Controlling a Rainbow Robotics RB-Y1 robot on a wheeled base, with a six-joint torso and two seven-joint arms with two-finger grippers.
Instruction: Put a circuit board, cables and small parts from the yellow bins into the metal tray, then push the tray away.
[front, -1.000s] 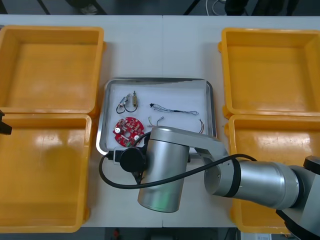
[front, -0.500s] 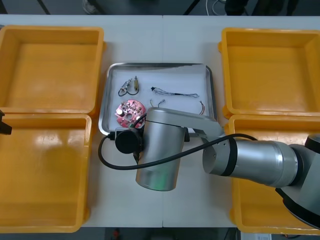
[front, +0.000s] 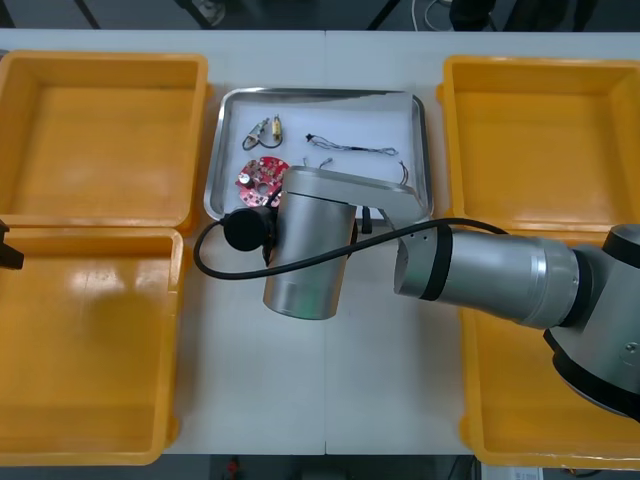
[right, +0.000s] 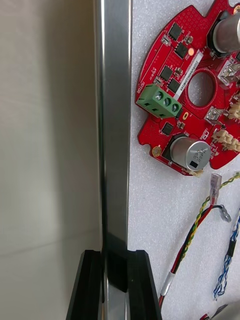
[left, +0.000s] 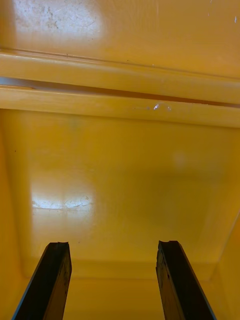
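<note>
Yellow bins (front: 100, 135) number four, two along each side edge of the desk (front: 300, 400). One metal tray (front: 340, 118) sits between the two far bins, toward the desk's far edge. White inside with a shiny rim, the tray holds one round red circuit board (front: 258, 178) in its near left corner and three thin cables. A cluster of small metal parts (front: 265, 130), too tiny to count, lies in its far left corner. The board has a centre hole, a green terminal block, two silver cylinders and black chips. Beside it lie a red and yellow cable (right: 197, 235) and, nearer the far rim, a blue and white cable (right: 226, 270). The right gripper (right: 116, 260) is clamped on the tray's near rim. The left gripper (left: 112, 250), fingers spread and holding nothing, hangs over a bin at the desk's left edge.
</note>
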